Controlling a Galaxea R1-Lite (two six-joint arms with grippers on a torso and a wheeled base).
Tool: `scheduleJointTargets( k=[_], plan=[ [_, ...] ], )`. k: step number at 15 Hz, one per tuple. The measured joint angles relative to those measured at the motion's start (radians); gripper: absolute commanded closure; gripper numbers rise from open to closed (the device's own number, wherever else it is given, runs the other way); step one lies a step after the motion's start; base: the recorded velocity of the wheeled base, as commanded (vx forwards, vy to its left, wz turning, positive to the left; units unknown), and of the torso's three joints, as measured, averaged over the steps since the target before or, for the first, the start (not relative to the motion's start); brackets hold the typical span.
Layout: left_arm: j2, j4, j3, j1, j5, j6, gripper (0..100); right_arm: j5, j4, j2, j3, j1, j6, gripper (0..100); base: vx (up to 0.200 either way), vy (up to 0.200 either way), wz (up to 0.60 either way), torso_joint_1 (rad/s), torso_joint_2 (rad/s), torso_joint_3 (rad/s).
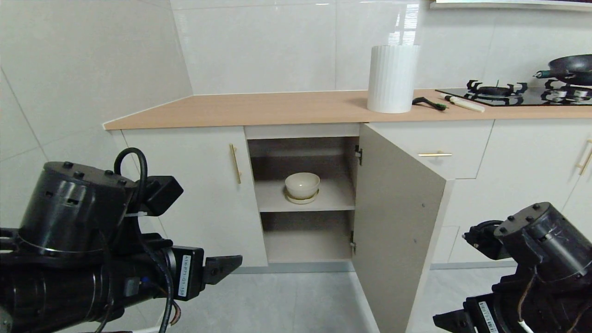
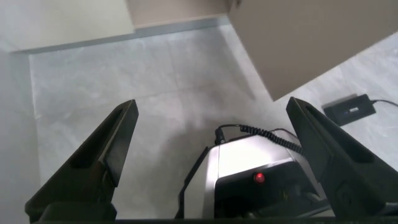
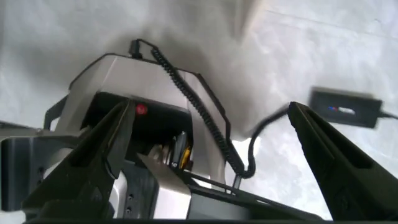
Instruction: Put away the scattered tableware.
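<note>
A cream bowl (image 1: pixel 302 185) sits on a small plate (image 1: pixel 300 200) on the middle shelf (image 1: pixel 330 196) of the open cabinet. The cabinet door (image 1: pixel 397 217) hangs wide open to the right of the shelves. My left gripper (image 1: pixel 222 268) is low at the left, well in front of the cabinet and above the floor. In the left wrist view that gripper (image 2: pixel 211 162) is open, with nothing between its fingers. At the lower right my right gripper (image 1: pixel 451 320) is also near the floor. The right wrist view shows this gripper (image 3: pixel 211 162) open and empty.
On the wooden counter (image 1: pixel 277 108) stand a white ribbed container (image 1: pixel 392 78), a dark-handled tool (image 1: pixel 430 103) and a light-handled utensil (image 1: pixel 462 102). A gas hob (image 1: pixel 508 90) with a black pan (image 1: pixel 571 67) is at the far right. A black adapter (image 2: pixel 348 107) lies on the floor.
</note>
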Motion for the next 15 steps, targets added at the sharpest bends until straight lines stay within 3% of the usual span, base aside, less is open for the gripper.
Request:
scheduleJointTargets(
  k=[4, 8, 15],
  plan=[
    [-0.001, 0.001, 0.005, 0.001, 0.000, 0.001, 0, -0.016, 0.000, 0.001, -0.019, -0.189, -0.086, 0, 0.000, 0.000, 0.00, 0.000, 0.00, 0.000],
    [-0.001, 0.001, 0.006, 0.001, 0.000, 0.001, 0, -0.018, -0.010, 0.035, -0.082, -0.455, -0.152, 0, 0.000, 0.000, 0.00, 0.000, 0.00, 0.000],
    [0.000, 0.000, 0.005, 0.001, 0.000, 0.001, 0, -0.045, -0.296, 0.153, -0.110, -0.511, 0.015, 0, 0.000, 0.000, 0.00, 0.000, 0.00, 0.000]
  ],
)
